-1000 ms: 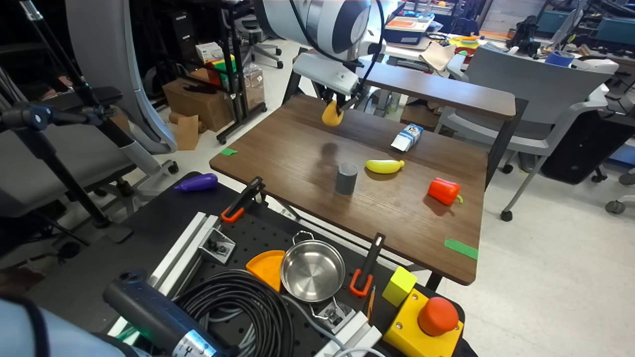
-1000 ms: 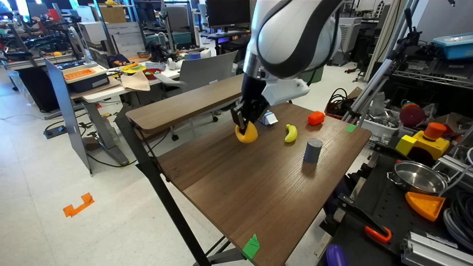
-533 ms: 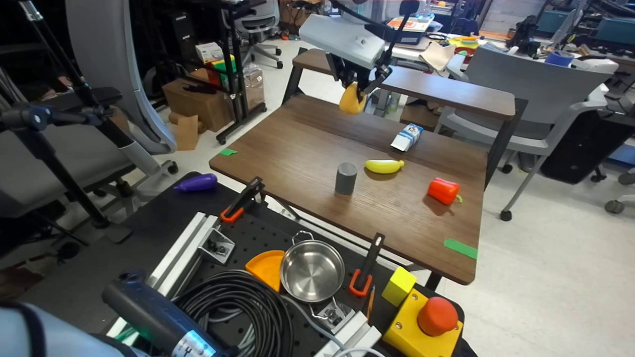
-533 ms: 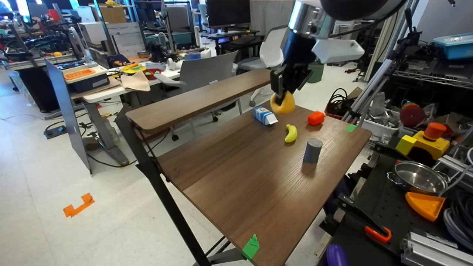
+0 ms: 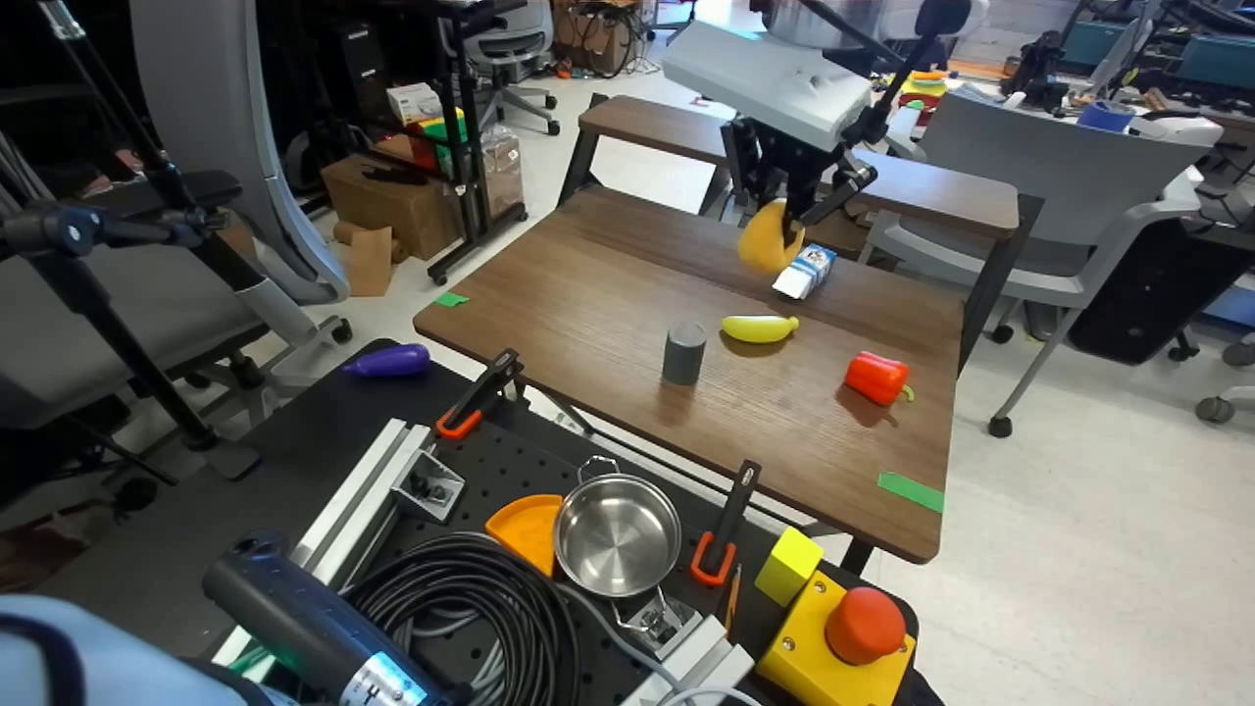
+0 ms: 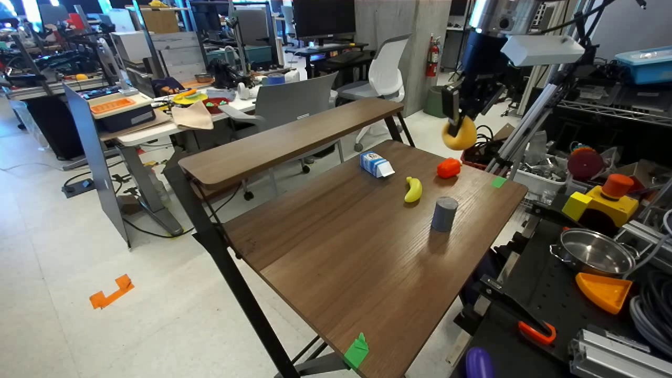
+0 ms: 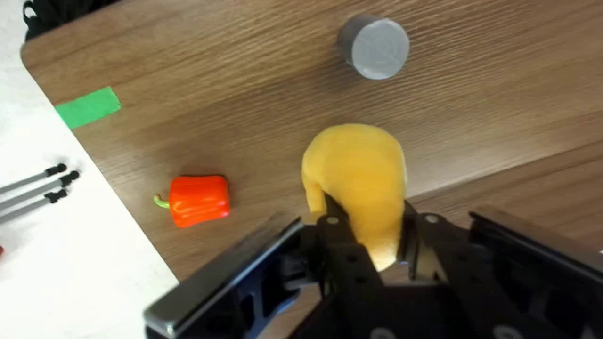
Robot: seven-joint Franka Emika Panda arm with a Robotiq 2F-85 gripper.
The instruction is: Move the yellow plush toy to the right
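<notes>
Since the earlier frame the gripper [image 7: 370, 212] and the toy [image 7: 355, 162] had travelled together, to the right in both exterior views, while the things on the table [image 5: 578, 270] had stayed put. The toy, yellow-orange and rounded, hung in the air over the table, pinched between the fingers [image 7: 336, 229]; in the wrist view much of it bulged out past their tips. There the pepper [image 7: 200, 200] lay on its side to the left of the toy, its stem toward the table's edge, and the cylinder [image 7: 380, 49] stood upright toward the top of that view, both apart from the toy. The banana [image 5: 760, 329] lay between the cylinder and the carton [image 6: 376, 164], touching neither; the carton lay on the side of the table nearest the raised shelf [image 5: 931, 191]. Green tape [image 5: 912, 492] was stuck by the corner closest to the pepper. On the black bench [image 5: 338, 422] beside the table sat the pan [image 5: 618, 539], an orange scoop [image 5: 527, 529] just beside it, and the purple eggplant [image 5: 390, 361], well apart from both.
</notes>
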